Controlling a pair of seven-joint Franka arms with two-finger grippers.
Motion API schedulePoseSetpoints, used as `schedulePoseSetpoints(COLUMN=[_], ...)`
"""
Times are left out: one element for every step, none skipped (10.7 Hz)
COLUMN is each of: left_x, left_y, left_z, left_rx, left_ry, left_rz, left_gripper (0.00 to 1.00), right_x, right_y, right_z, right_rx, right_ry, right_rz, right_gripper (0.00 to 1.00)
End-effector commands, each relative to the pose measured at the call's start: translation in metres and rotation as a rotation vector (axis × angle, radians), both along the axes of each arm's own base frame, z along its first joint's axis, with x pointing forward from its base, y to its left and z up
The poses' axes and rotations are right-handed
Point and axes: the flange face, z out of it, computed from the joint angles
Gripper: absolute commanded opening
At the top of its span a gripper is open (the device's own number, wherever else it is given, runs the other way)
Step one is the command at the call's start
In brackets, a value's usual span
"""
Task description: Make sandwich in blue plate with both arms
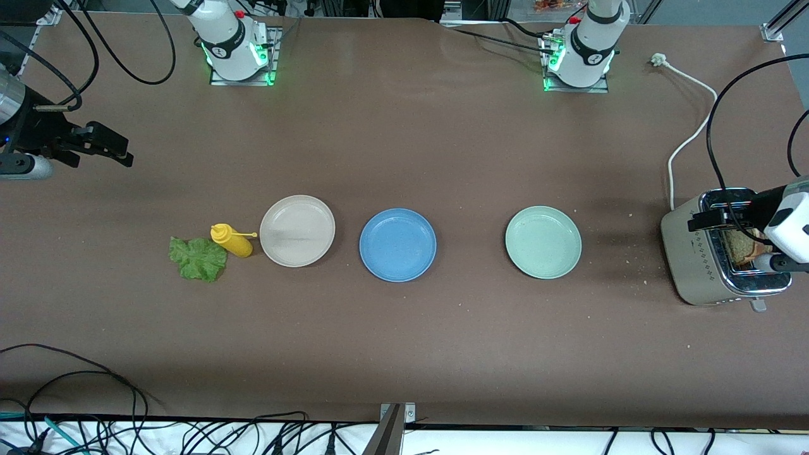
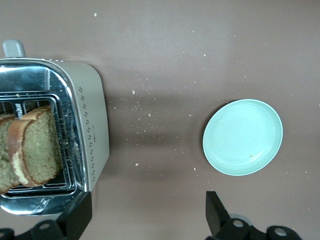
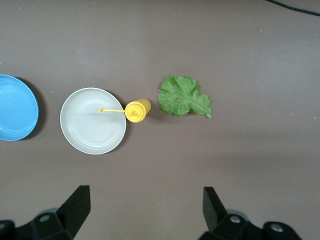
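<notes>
A: Where are the sandwich parts at this moment?

B: Nothing is on the blue plate yet. It lies bare between the beige plate and the pale green plate. Two bread slices stand upright in the toaster at the left arm's end of the table. The lettuce leaf lies flat on the table at the right arm's end, just beside the yellow sauce bottle.

A: And the grippers?

B: The left gripper hangs over the toaster with its fingers spread wide and holds nothing. The right gripper is also wide and empty, up in the air over the right arm's end of the table.

A: How will the bread behave, do you think?

B: I judge it light and rather stiff, but crumbly; many crumbs lie already around the toaster. A hard squeeze can break it. I would take the top crust that stands out of the slot and pinch across the thin faces.

A: The lettuce?

B: Soft, thin and floppy, I believe. It may fold or tear. The ruffled edge, which lifts a little from the table, seems the best place to hold.
</notes>
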Motion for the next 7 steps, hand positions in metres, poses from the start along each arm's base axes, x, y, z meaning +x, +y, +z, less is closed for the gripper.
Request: schedulePoseSetpoints(left_x=[-0.0097, -0.0096, -0.0096, -0.0095, -0.0107, -0.0125, -0.0135], left_y=[0.0160, 0.0179, 0.0144, 0.0117, 0.0110, 0.0106, 0.0105], left_z=[0.0151, 0.0160, 0.0169, 0.0179, 0.0217, 0.0206, 0.0193], left_rx=[0.036, 0.053, 0.053, 0.052, 0.048, 0.044, 0.042], left_ry=[-0.012, -0.013, -0.013, -0.015, -0.020, -0.008, 0.001], left_rz=[-0.005, -0.010, -0.012, -0.014, -0.017, -0.022, -0.027], left_gripper=[1.00, 1.00, 1.00, 1.00, 1.00, 1.00, 1.00], right_x=[-0.0011, -0.0011, -0.0011, -0.0009, -0.0007, -0.0007, -0.0005], right_y=[-0.0015, -0.0015, -0.0027, -0.0019, 0.0000, 0.0000, 0.0012], right_z=[0.0072, 0.0072, 0.0072, 0.0080, 0.0096, 0.0096, 0.0099], right_rx=[0.006, 0.006, 0.003, 0.003, 0.004, 0.004, 0.008], right_ry=[0.005, 0.005, 0.005, 0.002, -0.002, -0.002, -0.005], right_rz=[-0.002, -0.002, -0.004, -0.002, -0.001, -0.001, 0.002], right_gripper=[1.00, 1.00, 1.00, 1.00, 1.00, 1.00, 1.00])
